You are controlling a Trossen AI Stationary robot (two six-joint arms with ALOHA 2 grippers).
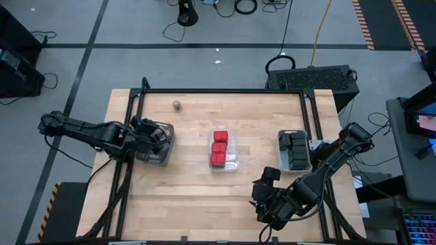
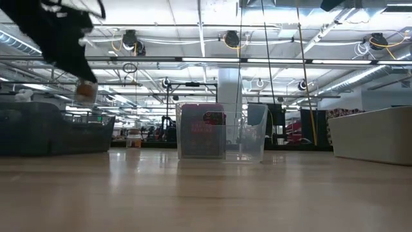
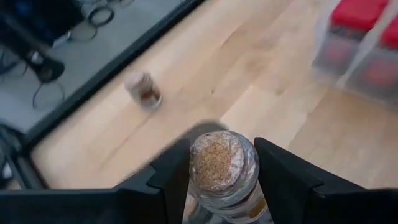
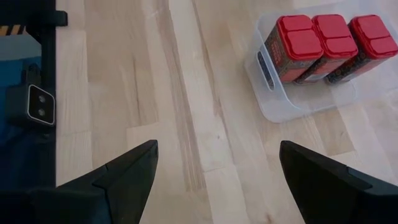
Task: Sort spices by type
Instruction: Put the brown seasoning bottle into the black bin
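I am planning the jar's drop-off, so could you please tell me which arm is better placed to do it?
Left. Its tool is shut on a cork-topped jar, over the grey tray. The right tool hangs open and empty near the table's front edge.

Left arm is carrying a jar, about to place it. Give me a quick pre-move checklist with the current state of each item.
1. Grip on jar: left gripper is shut on a cork-topped jar, one finger on each side. Ok.
2. Jar lifted: low view shows the jar hanging above the table. Ok.
3. Position over grey tray: high view puts the left gripper above it. Ok.
4. Room in the grey tray: the arm hides its inside. Cannot tell.
5. Right gripper out of the way: open, at the table's near right part. Ok.
6. Jars left over: one loose jar stands near the far edge. Not ok yet.
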